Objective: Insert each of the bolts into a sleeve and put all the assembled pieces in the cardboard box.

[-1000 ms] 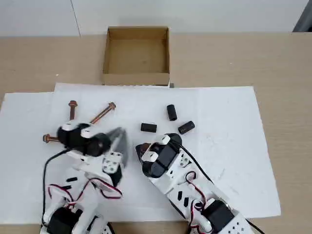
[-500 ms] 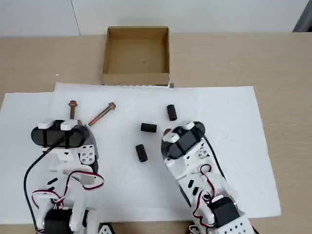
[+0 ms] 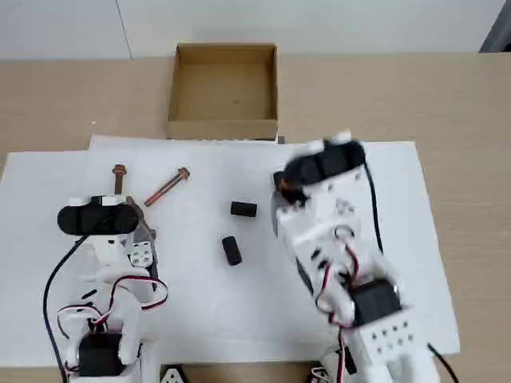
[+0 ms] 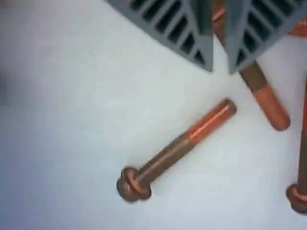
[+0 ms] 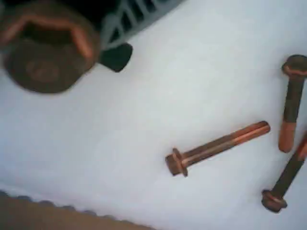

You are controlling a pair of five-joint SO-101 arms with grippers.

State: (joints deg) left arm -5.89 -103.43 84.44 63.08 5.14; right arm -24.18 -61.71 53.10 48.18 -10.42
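Observation:
The cardboard box [image 3: 226, 128] stands open at the far edge of the white paper. Two copper bolts [image 3: 119, 179] [image 3: 168, 186] lie at the left. My left gripper [image 3: 137, 220] sits just in front of them; in its wrist view the grey fingers [image 4: 192, 33] are shut on a third bolt [image 4: 264, 98], next to a loose bolt [image 4: 177, 151]. My right gripper [image 3: 287, 190] is shut on a bolt whose head [image 5: 45, 48] faces the camera, beside a black sleeve [image 3: 279, 179]. Two more sleeves [image 3: 243, 209] [image 3: 231, 250] lie mid-paper.
The white paper [image 3: 399, 207] covers most of the wooden table [image 3: 447, 96]. The right arm's body [image 3: 335, 255] crosses the paper's right half and its cables hang near it. Open paper lies between the two arms and in front of the box.
My right arm has swung away from the near middle to the far right sleeve, carrying its bolt and leaving one sleeve behind. My left arm turned left over the bolts, then held still.

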